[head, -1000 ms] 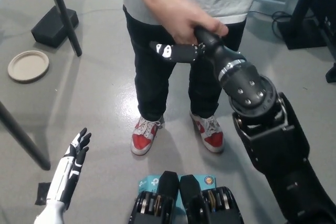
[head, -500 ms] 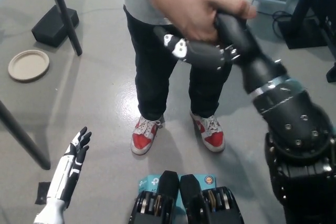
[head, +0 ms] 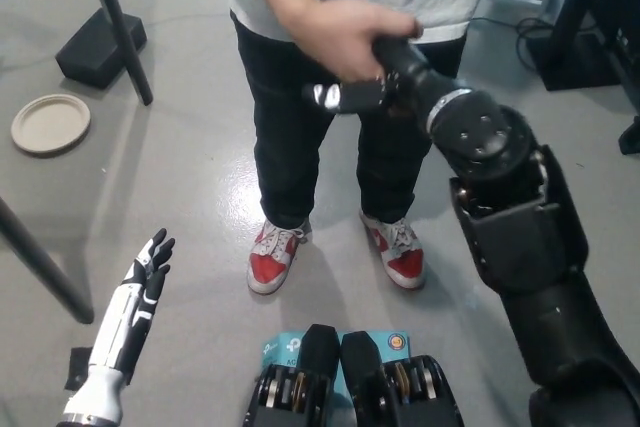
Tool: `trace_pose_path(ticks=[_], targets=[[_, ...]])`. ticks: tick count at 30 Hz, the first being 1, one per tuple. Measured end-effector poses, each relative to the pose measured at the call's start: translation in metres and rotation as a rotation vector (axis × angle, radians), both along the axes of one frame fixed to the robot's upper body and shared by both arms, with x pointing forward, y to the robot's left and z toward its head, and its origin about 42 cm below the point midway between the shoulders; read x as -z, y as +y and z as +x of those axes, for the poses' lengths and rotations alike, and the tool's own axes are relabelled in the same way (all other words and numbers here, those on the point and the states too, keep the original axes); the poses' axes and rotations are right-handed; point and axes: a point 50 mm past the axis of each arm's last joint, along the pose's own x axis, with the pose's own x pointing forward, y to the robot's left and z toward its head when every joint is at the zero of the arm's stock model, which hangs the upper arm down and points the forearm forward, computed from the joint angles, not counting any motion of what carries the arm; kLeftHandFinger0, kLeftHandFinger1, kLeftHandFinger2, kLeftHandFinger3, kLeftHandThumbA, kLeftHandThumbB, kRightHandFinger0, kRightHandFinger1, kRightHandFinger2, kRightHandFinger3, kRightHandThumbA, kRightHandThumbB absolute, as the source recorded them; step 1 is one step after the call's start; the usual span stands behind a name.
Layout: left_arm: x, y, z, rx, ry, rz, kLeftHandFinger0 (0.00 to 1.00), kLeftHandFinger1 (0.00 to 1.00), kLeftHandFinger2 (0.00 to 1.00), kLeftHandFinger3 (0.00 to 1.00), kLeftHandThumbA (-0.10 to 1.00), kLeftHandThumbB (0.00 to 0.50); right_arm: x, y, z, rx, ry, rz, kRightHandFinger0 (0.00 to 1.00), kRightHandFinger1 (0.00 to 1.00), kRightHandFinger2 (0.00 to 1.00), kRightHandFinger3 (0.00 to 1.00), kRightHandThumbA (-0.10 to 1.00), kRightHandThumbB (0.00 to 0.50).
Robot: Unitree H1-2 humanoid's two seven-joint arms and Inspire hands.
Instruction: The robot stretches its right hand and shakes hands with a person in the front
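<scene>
We see the right robot hand (head: 350,97) clasped in a person's hand (head: 345,35); left robot hand (head: 140,292) spread low; plate (head: 50,124) on floor (head: 180,177).

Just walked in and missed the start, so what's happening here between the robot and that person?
A handshake is under way. The black right hand is stretched forward, and the person's hand is wrapped around it from above. The person stands right in front, in red and white shoes. The white left hand rests low at the robot's left side, fingers apart, holding nothing. A round plate lies on the floor off to the left.
</scene>
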Motion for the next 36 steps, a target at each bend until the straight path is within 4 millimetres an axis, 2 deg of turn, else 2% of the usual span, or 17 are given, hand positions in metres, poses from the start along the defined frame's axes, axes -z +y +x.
trace_pose_path(ticks=[4, 5, 8, 12, 14, 18, 26, 34, 36], targets=[[-0.001, 0.0, 0.001, 0.0, 0.002, 0.0, 1.0, 1.0, 1.0, 1.0, 1.0, 0.128, 0.029, 0.0, 0.023, 0.036, 0.124, -0.066, 1.0, 1.0, 1.0, 1.0, 0.69, 0.494], [-0.001, 0.0, 0.002, 0.001, 0.003, 0.001, 1.0, 1.0, 1.0, 1.0, 1.0, 0.122, 0.032, 0.001, 0.028, 0.042, 0.14, -0.081, 1.0, 1.0, 1.0, 1.0, 0.76, 0.5], [-0.009, 0.0, 0.007, 0.007, -0.019, 0.007, 1.0, 1.0, 1.0, 1.0, 1.0, 0.127, 0.032, 0.005, 0.039, 0.051, 0.133, -0.141, 1.0, 1.0, 1.0, 1.0, 0.88, 0.5], [-0.016, 0.0, 0.012, 0.011, -0.04, 0.014, 1.0, 1.0, 1.0, 1.0, 1.0, 0.122, 0.026, 0.006, 0.037, 0.038, 0.065, -0.17, 1.0, 1.0, 1.0, 1.0, 0.89, 0.5], [-0.016, 0.001, 0.013, 0.011, -0.04, 0.016, 1.0, 1.0, 1.0, 1.0, 1.0, 0.139, 0.02, 0.005, 0.032, 0.028, 0.023, -0.161, 1.0, 1.0, 1.0, 1.0, 0.91, 0.5], [-0.015, 0.001, 0.012, 0.01, -0.035, 0.015, 1.0, 1.0, 1.0, 1.0, 1.0, 0.136, 0.012, -0.003, 0.014, 0.015, -0.059, -0.116, 1.0, 1.0, 1.0, 1.0, 0.91, 0.5], [-0.011, 0.001, 0.011, 0.006, -0.017, 0.012, 1.0, 1.0, 1.0, 1.0, 1.0, 0.122, 0.019, -0.025, -0.034, 0.003, -0.153, -0.037, 1.0, 1.0, 1.0, 1.0, 0.99, 0.5], [-0.007, 0.0, 0.009, 0.005, -0.002, 0.007, 1.0, 1.0, 1.0, 1.0, 1.0, 0.121, 0.038, -0.064, -0.09, 0.053, -0.195, 0.04, 1.0, 1.0, 1.0, 1.0, 1.0, 0.383], [-0.006, 0.0, 0.009, 0.004, 0.002, 0.006, 1.0, 1.0, 1.0, 1.0, 1.0, 0.122, 0.044, -0.075, -0.105, 0.075, -0.199, 0.061, 1.0, 1.0, 1.0, 1.0, 1.0, 0.377]])
